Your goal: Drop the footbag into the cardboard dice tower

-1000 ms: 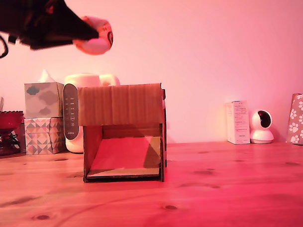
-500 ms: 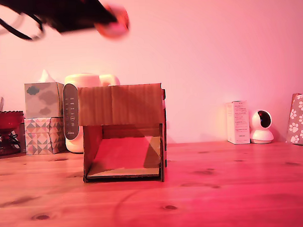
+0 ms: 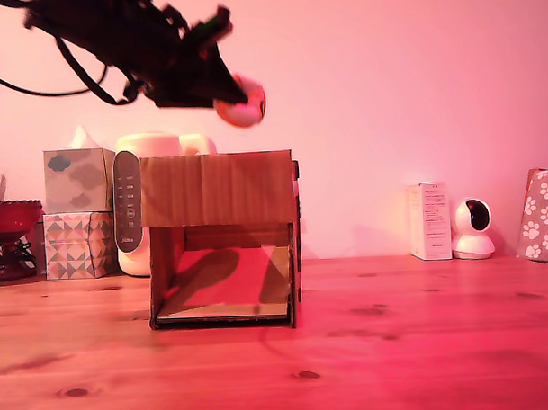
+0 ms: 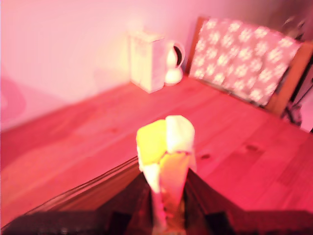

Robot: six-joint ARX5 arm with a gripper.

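The brown cardboard dice tower point(image 3: 223, 239) stands on the wooden table, its wide lower front opening facing the camera. Above its top, toward the exterior view's right side of the tower, my dark gripper point(image 3: 227, 100) hangs in the air, shut on the footbag point(image 3: 241, 103), which shows as a pale, orange-edged ball at its tip. In the wrist view the footbag point(image 4: 165, 147) shows yellow, white and orange panels squeezed between the dark fingers point(image 4: 198, 192). A brown cardboard edge point(image 4: 78, 201), likely the tower's top, shows just below them.
Two stacked patterned tissue boxes point(image 3: 79, 212), a white appliance point(image 3: 137, 203) and a red bowl point(image 3: 11, 218) stand at the exterior view's left. A white carton point(image 3: 429, 220), a small white camera point(image 3: 473, 229) and a paw-print cushion point(image 3: 543, 215) stand at its right.
My gripper with the footbag has travelled toward the exterior view's right and come lower, from above the tower's left end to nearer its top.
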